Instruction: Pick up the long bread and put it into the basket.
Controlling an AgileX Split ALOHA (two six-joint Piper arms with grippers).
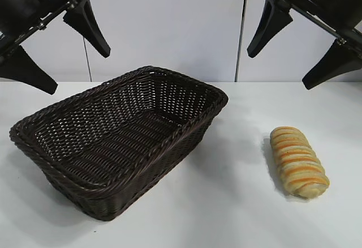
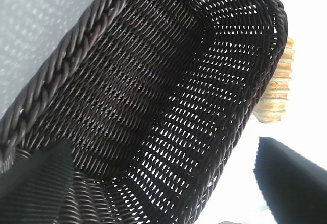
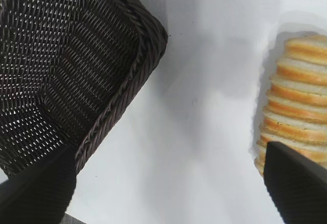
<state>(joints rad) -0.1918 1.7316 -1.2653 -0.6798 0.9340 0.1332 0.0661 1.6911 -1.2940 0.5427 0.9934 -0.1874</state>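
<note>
Two grippers hang released above the white worktop (image 1: 226, 214): the left gripper (image 1: 65, 52) at ten o'clock with fingers spread over the basket (image 1: 85, 171), empty at centre-left, then the long bread (image 1: 298, 161) at four o'clock beneath the right gripper (image 1: 294, 55), spread at two o'clock.

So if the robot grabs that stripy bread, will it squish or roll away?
The long bread looks soft and ridged, so it would probably dent a little under a tight squeeze. Its rounded sides suggest that a sideways nudge could roll it on the smooth table. It likely weighs little for its size. The open right gripper hangs above it, not touching.
</note>
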